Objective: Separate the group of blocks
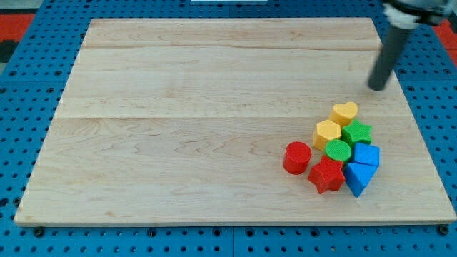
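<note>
Several blocks are bunched at the lower right of the wooden board (178,107). A yellow heart (345,112) is at the top of the group, a yellow hexagon (328,133) and a green star (356,132) below it. A green cylinder (338,150) sits in the middle. A red cylinder (297,157) stands a little apart on the left. A red star (327,174) is at the bottom. Two blue blocks (366,155) (358,178) lie on the right. My tip (375,88) is above and to the right of the yellow heart, apart from it.
The board lies on a blue pegboard table (28,86). The group is close to the board's right edge (421,135) and not far from its bottom edge.
</note>
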`<action>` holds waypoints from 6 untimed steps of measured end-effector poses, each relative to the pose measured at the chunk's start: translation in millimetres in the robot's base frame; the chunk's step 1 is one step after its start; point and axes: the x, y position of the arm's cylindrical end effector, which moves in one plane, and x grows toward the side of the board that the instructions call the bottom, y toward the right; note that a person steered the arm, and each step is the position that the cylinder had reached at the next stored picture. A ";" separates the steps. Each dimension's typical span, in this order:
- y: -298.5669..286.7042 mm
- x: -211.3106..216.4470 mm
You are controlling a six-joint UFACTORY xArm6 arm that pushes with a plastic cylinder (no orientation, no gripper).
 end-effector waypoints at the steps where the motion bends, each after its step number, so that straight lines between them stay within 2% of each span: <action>1: 13.6 98.1; 2: -17.6 160.6; 3: -124.5 171.1; 4: -132.3 137.6; 5: -97.8 116.6; 6: -23.1 99.2</action>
